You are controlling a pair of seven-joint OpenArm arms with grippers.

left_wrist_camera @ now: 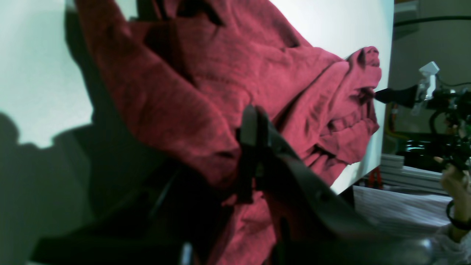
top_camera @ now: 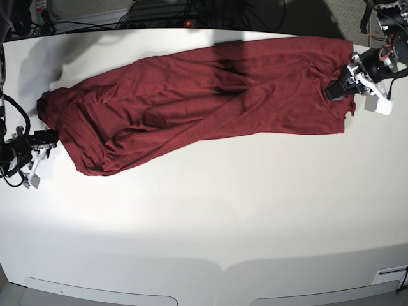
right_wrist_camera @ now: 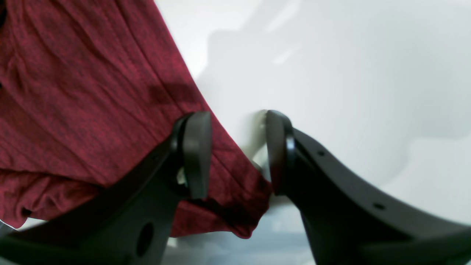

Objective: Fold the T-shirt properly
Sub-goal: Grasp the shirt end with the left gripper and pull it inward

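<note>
The maroon T-shirt (top_camera: 191,95) lies stretched out in a long wrinkled band across the far half of the white table (top_camera: 210,210). My left gripper (top_camera: 336,89) is at the shirt's right end in the base view. In the left wrist view it (left_wrist_camera: 257,147) is shut on a bunched fold of the shirt (left_wrist_camera: 206,84). My right gripper (top_camera: 50,136) is at the shirt's left end. In the right wrist view it (right_wrist_camera: 237,152) is open, with the edge of the shirt (right_wrist_camera: 84,95) lying between its fingers (right_wrist_camera: 197,154).
Cables and a power strip (top_camera: 159,22) lie beyond the table's far edge. A person's hand (left_wrist_camera: 454,184) and rig hardware (left_wrist_camera: 441,99) show past the table edge in the left wrist view. Bare tabletop spans the whole front half.
</note>
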